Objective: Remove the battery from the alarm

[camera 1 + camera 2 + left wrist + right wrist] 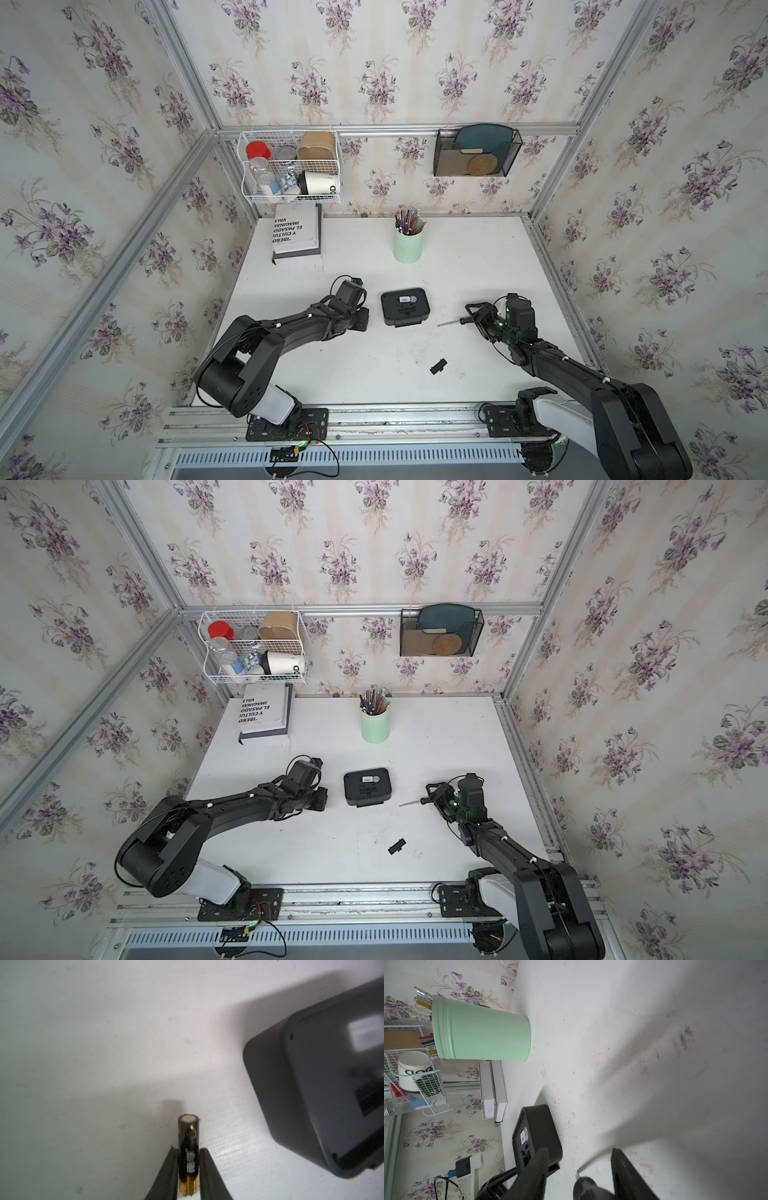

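Note:
The alarm (404, 306) (367, 786) lies face down at mid-table, its black back and white sticker up. My left gripper (361, 320) is just left of it. In the left wrist view the left gripper (189, 1149) is shut on the battery (188, 1147), a black cell with a gold end, low over the table beside the alarm (322, 1084). In both top views the battery is hidden. My right gripper (473, 319) (579, 1151) stands open right of the alarm (537, 1136). The screwdriver (453, 322) (584, 1186) lies between its spread fingers, tip toward the alarm.
A small black cover piece (438, 366) (397, 846) lies nearer the front edge. A green pen cup (408, 245) and stacked books (296, 237) stand at the back. A wire basket (291, 166) and a mesh holder (476, 151) hang on the rear wall.

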Tool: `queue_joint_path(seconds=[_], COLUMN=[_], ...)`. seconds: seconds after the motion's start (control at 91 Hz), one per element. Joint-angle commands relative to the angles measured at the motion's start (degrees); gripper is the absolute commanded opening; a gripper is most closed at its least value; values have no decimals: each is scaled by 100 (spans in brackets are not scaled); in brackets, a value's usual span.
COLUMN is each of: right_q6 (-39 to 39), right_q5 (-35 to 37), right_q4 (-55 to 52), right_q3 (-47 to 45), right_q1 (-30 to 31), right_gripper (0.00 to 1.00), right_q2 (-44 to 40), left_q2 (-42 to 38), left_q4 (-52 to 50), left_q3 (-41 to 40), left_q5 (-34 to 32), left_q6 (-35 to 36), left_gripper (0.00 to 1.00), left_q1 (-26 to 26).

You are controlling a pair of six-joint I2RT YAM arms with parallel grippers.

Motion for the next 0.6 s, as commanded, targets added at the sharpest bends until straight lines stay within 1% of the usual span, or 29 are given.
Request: queue_joint_path(seconds=[0.0, 0.066, 0.231, 0.253, 0.286, 0.363, 0.429, 0.494, 0.593], right_q6=[-104, -204, -714, -769, -896, -1143, -1302, -1306, -1208], right_q5=[311, 520, 974, 1044, 1151, 1394, 1644, 1918, 2081], right_q4=[-751, -1295, -2724, -2903, -3147, -3701, -4104, -4475, -4808], right_q3=[188, 392, 1043, 1125, 1231, 1466, 1682, 1870, 1983], right_q1=[1, 8, 57, 89, 160, 376, 779, 1379, 2415], right_gripper=[63, 74, 80, 80, 83, 86, 86, 85, 83], right_q2=[-207, -382, -790, -819, -870, -910, -911, -819, -583], left_q2=[-6, -9, -196, -244, -342, -554, -863, -1102, -1343], left_q4=[-76, -127, -197, -198, -202, -274, -391, -383, -492], left_q3=[6, 40, 36, 22, 8, 5, 3, -80, -72], left_q5=[84, 88, 151, 144, 150, 166, 187, 299, 520], left_q6=[-74, -79, -46, -43, -31, -15, -27, -26, 33], left_gripper=[29, 34, 42, 44, 48, 50, 50, 52, 53], left_q1=[5, 7, 6, 11, 5, 13, 7, 11, 10])
